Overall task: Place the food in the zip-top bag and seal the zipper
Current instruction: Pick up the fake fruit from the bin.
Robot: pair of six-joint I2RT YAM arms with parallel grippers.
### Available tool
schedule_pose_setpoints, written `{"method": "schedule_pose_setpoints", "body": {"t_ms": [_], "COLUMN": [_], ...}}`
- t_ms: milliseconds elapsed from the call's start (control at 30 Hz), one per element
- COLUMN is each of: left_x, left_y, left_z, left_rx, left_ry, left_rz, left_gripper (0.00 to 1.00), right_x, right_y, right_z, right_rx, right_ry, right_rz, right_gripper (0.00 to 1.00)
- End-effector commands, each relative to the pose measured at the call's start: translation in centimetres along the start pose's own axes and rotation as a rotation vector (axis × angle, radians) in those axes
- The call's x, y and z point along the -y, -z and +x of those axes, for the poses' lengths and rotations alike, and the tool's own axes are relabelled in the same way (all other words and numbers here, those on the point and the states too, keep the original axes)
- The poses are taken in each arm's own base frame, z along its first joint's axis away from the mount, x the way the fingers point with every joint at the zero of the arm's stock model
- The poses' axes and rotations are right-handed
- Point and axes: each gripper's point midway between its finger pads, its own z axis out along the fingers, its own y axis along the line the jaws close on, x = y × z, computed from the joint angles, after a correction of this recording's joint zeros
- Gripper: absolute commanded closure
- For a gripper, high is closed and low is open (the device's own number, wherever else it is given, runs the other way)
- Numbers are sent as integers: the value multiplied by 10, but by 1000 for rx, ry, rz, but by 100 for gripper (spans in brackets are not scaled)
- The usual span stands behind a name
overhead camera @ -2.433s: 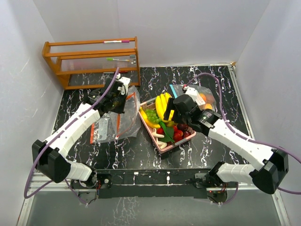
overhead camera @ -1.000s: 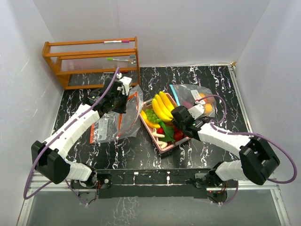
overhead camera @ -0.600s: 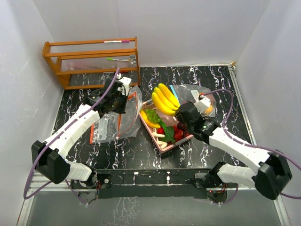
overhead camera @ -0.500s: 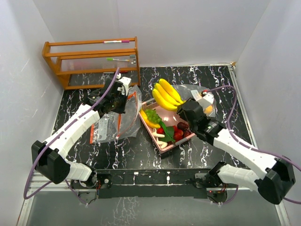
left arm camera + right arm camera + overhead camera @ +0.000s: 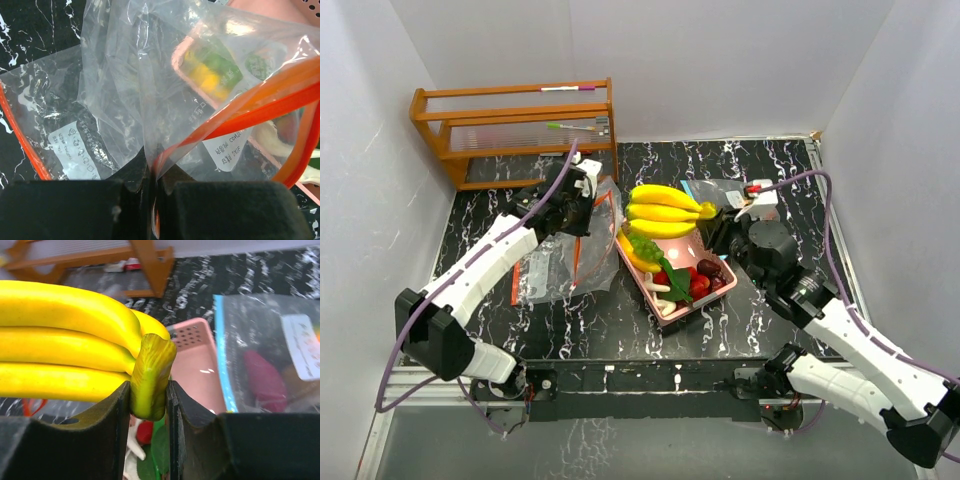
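My right gripper (image 5: pixel 712 212) is shut on the green stem of the yellow banana bunch (image 5: pixel 665 210), which hangs level over the pink tray (image 5: pixel 692 303), its tips pointing left. The right wrist view shows the stem (image 5: pixel 152 372) clamped between the right gripper's (image 5: pixel 148 402) jaws. More food lies in the tray: red berries (image 5: pixel 698 286), a green leaf (image 5: pixel 673 280), a dark plum (image 5: pixel 712 268). My left gripper (image 5: pixel 584 208) is shut on the rim of the zip-top bag (image 5: pixel 592 240), holding its orange zipper edge (image 5: pixel 240 115) up beside the tray's left side.
A second flat bag with a white label (image 5: pixel 542 272) lies under the left arm. A blue-zipped bag (image 5: pixel 735 192) holding some food lies behind the right gripper. A wooden rack (image 5: pixel 515 130) with pens stands at the back left. White walls close in three sides.
The right gripper has lifted the banana bunch out of the tray and swung it round so that it points left. The left gripper has kept hold of the bag, nearly still.
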Motion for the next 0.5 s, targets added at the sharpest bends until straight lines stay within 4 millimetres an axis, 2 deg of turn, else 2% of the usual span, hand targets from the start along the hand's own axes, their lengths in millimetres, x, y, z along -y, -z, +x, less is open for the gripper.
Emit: {"method": "schedule_pose_setpoints", "body": {"t_ms": [0,100,267,467], "left_x": [2,5,14,27], "left_y": [2,-1,3,13], "left_z": [-14,-15,-19,-22], "left_rx": [32,34,46,54], "left_ry": [14,17,24,16], "left_rz": [10,23,73,152], "left_gripper": [100,100,100,100], "right_x": [-70,-94,-122,-145], "right_y": [24,26,27,28], "right_z": [-55,-48,-35,-42], "right_rx": [138,118,136,202], "right_ry": [101,119,206,326], "right_rz": [-369,-506,-683,-815], "right_gripper": [92,92,92,92]}}
